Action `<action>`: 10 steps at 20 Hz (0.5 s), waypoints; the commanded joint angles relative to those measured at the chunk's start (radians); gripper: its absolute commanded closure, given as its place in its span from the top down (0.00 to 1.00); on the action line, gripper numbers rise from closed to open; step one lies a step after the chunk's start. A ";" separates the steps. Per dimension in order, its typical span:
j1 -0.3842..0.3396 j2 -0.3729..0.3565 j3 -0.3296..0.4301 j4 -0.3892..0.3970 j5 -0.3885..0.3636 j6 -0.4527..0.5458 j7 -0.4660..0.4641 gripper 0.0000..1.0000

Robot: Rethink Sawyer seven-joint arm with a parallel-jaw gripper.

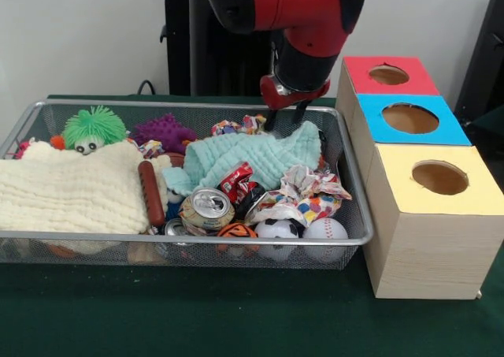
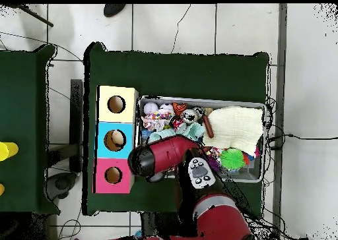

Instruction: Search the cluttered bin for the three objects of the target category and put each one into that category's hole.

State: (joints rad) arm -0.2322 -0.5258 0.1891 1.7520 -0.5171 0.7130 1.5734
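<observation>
Front view: the jaws hang over the far right corner of the wire basket [image 1: 358, 235], just above the mint cloth [image 1: 252, 156].

The gripper [image 1: 285, 117] shows two dark fingers with a gap between them — spread, holding nothing — right at the cloth's far edge. In the basket lie a cream cloth [image 1: 67, 191], a green fuzzy toy [image 1: 93, 127], a purple spiky ball [image 1: 163, 130], crushed cans [image 1: 206, 209], crumpled wrappers [image 1: 307, 191] and small sport balls [image 1: 324, 231]. No clear bottle can be made out among the clutter. On the green tabletop [image 1: 236, 310], right of the basket, sits the blue-topped box with its hole [image 1: 409, 118] — between red [image 1: 389, 75] and yellow [image 1: 439, 177]. The overhead view hides the gripper under the arm [image 2: 165, 155].
</observation>
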 commanded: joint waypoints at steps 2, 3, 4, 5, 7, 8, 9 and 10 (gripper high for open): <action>0.085 0.118 0.017 -0.074 -0.011 -0.143 0.168 1.00; 0.101 0.121 0.013 -0.076 -0.007 -0.145 0.177 1.00; 0.118 0.122 0.008 -0.079 -0.003 -0.149 0.185 1.00; 0.135 0.123 0.003 -0.081 0.002 -0.153 0.194 1.00; 0.170 0.122 -0.010 -0.086 0.005 -0.173 0.215 1.00; 0.190 0.124 -0.021 -0.091 0.006 -0.187 0.226 1.00; 0.210 0.125 -0.029 -0.094 0.013 -0.182 0.234 1.00; 0.229 0.128 -0.038 -0.098 0.020 -0.173 0.241 1.00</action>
State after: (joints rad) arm -0.0805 -0.5140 0.0976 1.7126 -0.5183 0.6760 1.5734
